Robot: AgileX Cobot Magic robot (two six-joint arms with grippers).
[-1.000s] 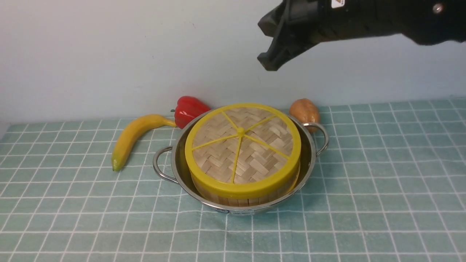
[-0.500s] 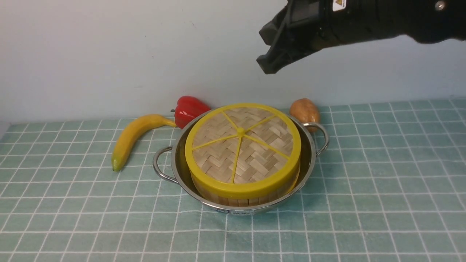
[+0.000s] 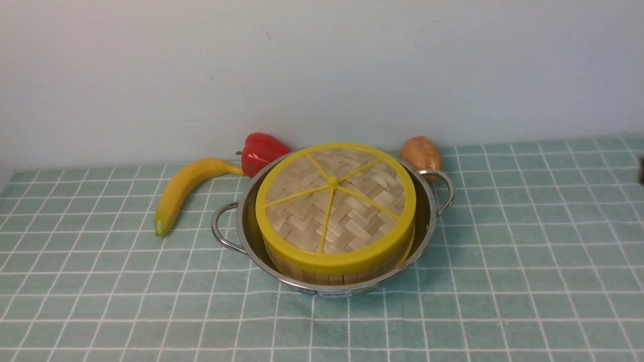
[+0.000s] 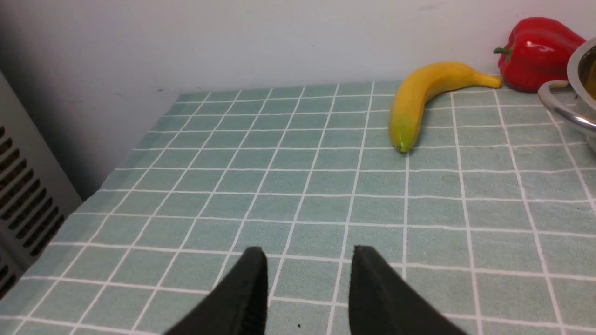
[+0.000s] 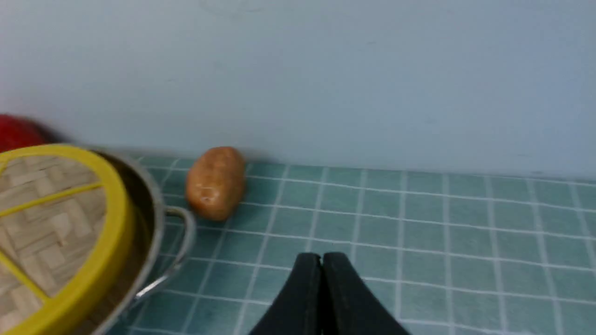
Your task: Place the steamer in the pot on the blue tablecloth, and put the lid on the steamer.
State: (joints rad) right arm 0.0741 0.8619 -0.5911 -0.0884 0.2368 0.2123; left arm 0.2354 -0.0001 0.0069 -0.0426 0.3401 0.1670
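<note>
Up close, left gripper (image 4: 307,260): two black tapered fingers (image 4: 249,288) standing apart, holding nothing, hovering over the blue tablecloth (image 4: 288,181), a soft weave gridded in white. Beyond them a smooth yellow banana (image 4: 421,100) and glossy red pepper (image 4: 538,53) are lying. Right gripper (image 5: 321,263): tips pressed together, empty, above cloth; a matte brown potato (image 5: 216,182) beyond. Beside it the shiny steel pot (image 3: 427,221) is cradling the slatted bamboo steamer (image 3: 332,274), with the woven yellow-rimmed lid (image 3: 334,201) sitting on top.

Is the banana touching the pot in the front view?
No, the banana lies apart from the pot on the blue tablecloth, with bare cloth showing between its tip and the pot's near handle.
</note>
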